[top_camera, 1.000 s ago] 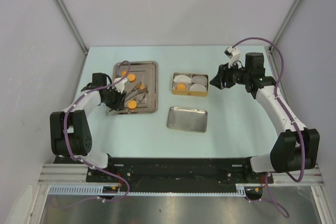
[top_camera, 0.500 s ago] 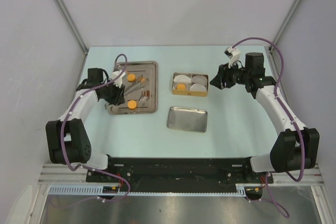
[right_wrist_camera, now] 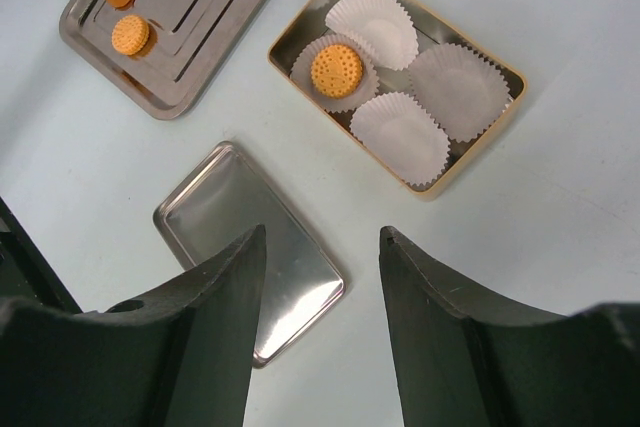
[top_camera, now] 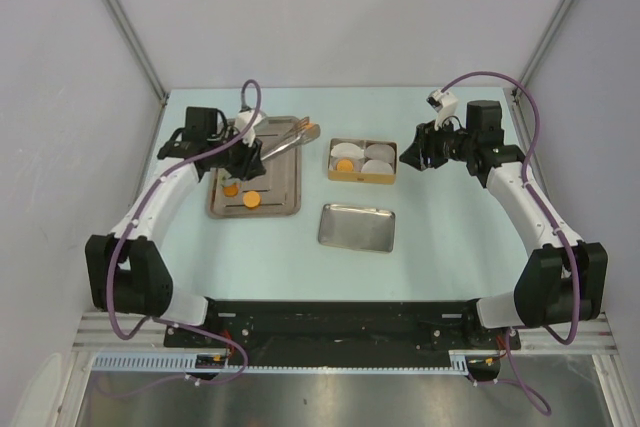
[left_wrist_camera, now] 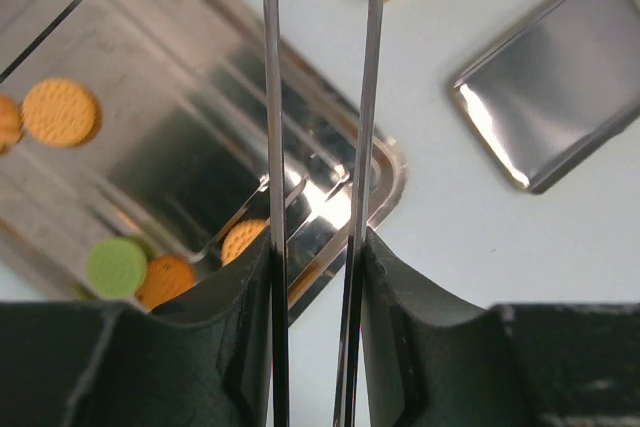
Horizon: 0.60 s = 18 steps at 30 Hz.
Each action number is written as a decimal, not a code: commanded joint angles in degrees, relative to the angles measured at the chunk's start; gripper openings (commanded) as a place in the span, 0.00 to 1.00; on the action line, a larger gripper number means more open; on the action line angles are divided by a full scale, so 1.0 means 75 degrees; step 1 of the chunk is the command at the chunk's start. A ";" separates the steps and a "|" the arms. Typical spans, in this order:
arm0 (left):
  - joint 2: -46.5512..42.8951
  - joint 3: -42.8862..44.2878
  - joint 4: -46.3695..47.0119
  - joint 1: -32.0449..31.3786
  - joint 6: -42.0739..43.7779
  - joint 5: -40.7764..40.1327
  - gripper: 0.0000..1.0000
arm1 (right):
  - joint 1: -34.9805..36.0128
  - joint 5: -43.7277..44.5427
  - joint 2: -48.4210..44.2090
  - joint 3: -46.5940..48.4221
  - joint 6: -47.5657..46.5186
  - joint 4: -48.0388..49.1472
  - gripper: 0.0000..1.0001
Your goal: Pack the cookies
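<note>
My left gripper (top_camera: 246, 151) is shut on a pair of metal tongs (top_camera: 288, 139) that point right, over the far right corner of the steel tray (top_camera: 280, 182). In the left wrist view the tong blades (left_wrist_camera: 271, 97) run up between my fingers (left_wrist_camera: 230, 307); their tips are out of view. Orange cookies (top_camera: 252, 200) and a green cookie (left_wrist_camera: 116, 267) lie on the tray (left_wrist_camera: 170, 137). One orange cookie (right_wrist_camera: 336, 69) sits in a paper liner in the gold box (right_wrist_camera: 476, 137). My right gripper (right_wrist_camera: 320, 247) is open and empty, right of the box (top_camera: 362, 180).
The box holds white paper liners (right_wrist_camera: 445, 87). A steel lid (top_camera: 357, 227) lies flat in front of the box, also in the right wrist view (right_wrist_camera: 250, 247). White walls with metal posts enclose the table.
My left arm has swung toward the far side and right, lifting the tongs off the tray so they now point at the box. The right arm has not moved.
</note>
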 commanded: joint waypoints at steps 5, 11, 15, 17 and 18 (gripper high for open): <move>0.1007 0.1077 0.0604 -0.1168 -0.0619 -0.0116 0.26 | -0.0111 -0.0060 -0.0012 0.0019 -0.0095 0.0095 0.53; 0.2062 0.1826 0.0651 -0.1508 -0.0666 -0.0409 0.26 | -0.0193 -0.0084 -0.0060 0.0019 -0.0095 0.0083 0.53; 0.2566 0.2248 0.0686 -0.1649 -0.0678 -0.0515 0.27 | -0.0217 -0.0084 -0.0036 0.0019 -0.0095 0.0083 0.53; 0.2800 0.2343 0.0721 -0.1707 -0.0702 -0.0538 0.27 | -0.0240 -0.0095 -0.0036 0.0019 -0.0095 0.0060 0.54; 0.2859 0.2401 0.0744 -0.1719 -0.0725 -0.0562 0.27 | -0.0240 -0.0095 -0.0013 0.0019 -0.0083 0.0072 0.53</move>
